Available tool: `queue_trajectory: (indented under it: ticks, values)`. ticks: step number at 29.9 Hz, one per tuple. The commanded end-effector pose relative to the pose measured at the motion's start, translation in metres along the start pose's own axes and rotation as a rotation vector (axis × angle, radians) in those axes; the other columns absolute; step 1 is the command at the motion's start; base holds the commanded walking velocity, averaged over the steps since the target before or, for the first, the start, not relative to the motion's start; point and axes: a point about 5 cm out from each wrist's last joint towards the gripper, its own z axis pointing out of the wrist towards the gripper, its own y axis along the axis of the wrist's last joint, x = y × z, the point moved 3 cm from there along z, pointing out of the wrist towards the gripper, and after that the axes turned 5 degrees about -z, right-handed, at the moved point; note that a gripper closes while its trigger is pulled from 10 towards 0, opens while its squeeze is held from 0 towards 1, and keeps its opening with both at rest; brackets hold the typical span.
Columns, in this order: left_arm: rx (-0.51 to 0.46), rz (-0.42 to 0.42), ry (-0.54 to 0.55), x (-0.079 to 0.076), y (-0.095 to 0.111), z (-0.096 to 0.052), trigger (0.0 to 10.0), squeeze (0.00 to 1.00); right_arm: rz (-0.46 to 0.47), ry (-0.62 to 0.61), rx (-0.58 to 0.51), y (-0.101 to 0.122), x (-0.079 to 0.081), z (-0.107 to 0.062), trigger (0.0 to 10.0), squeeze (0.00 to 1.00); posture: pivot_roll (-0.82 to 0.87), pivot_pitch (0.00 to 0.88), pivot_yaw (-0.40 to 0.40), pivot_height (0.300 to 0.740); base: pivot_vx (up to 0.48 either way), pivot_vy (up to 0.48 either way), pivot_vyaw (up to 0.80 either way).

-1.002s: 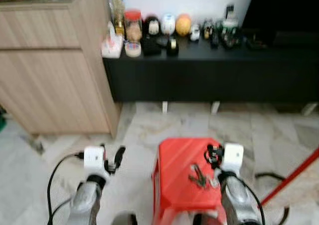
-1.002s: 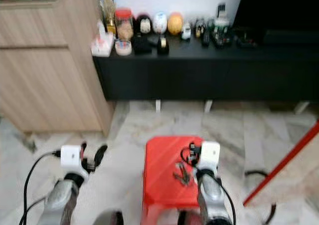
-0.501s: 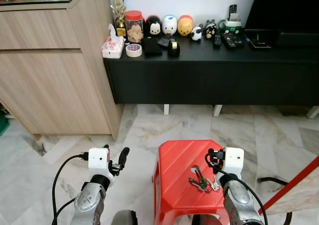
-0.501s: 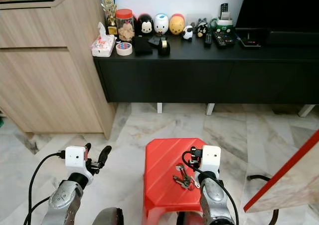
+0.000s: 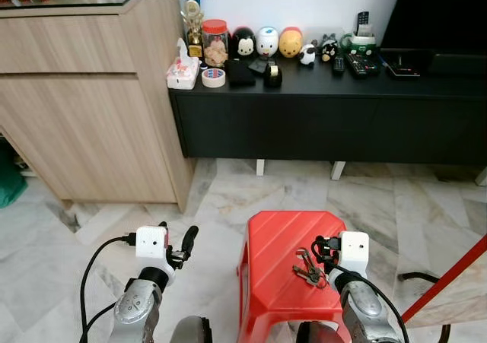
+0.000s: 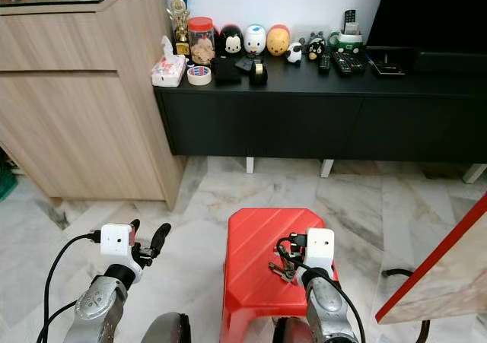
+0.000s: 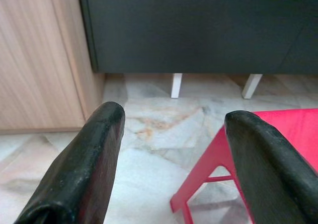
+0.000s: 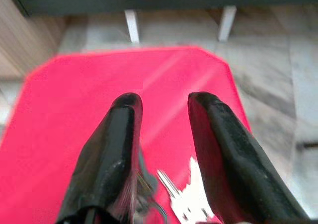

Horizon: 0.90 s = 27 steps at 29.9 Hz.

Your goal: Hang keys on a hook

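Observation:
A bunch of keys (image 5: 308, 271) lies on the top of a red plastic stool (image 5: 278, 244) just in front of me. My right gripper (image 5: 325, 246) hovers low over the stool's right side, right beside the keys. In the right wrist view its fingers (image 8: 118, 144) stand apart with the red top between them, and the keys (image 8: 181, 199) lie under their base. My left gripper (image 5: 181, 242) is open over the marble floor left of the stool, with nothing between its fingers (image 7: 84, 159).
A low black cabinet (image 5: 327, 115) against the far wall carries figurines, a jar, a tape roll and remote controls. A wooden cabinet (image 5: 84, 92) stands at the left. A red pole (image 5: 449, 278) slants at the right, near a black cable on the floor.
The blurred view has sharpened and shifted slightly, so the camera moved. My right gripper has come down towards the stool top; my left gripper and the keys keep about the same places relative to the stool.

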Motion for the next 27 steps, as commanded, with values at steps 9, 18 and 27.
queue_trajectory:
  ticks: [9, 18, 27]
  values:
    - [0.017, 0.010, -0.014, -0.003, -0.002, 0.001, 10.0, 0.00, 0.022, 0.021, 0.163, -0.020, 0.000, 0.001, 10.0, 0.00, 0.04, 0.050, -0.013, 0.622, 0.000, 0.000, 0.00]
    - [0.020, 0.015, -0.019, -0.005, -0.002, 0.000, 10.0, 0.00, 0.030, 0.074, 0.188, -0.016, 0.010, 0.006, 10.0, 0.00, 0.05, 0.067, -0.008, 0.622, 0.000, 0.000, 0.00]
    - [0.020, 0.022, -0.026, -0.006, -0.002, 0.000, 10.0, 0.00, 0.055, 0.102, 0.269, -0.030, 0.016, 0.002, 10.0, 0.00, 0.06, 0.075, -0.002, 0.622, 0.000, 0.000, 0.00]
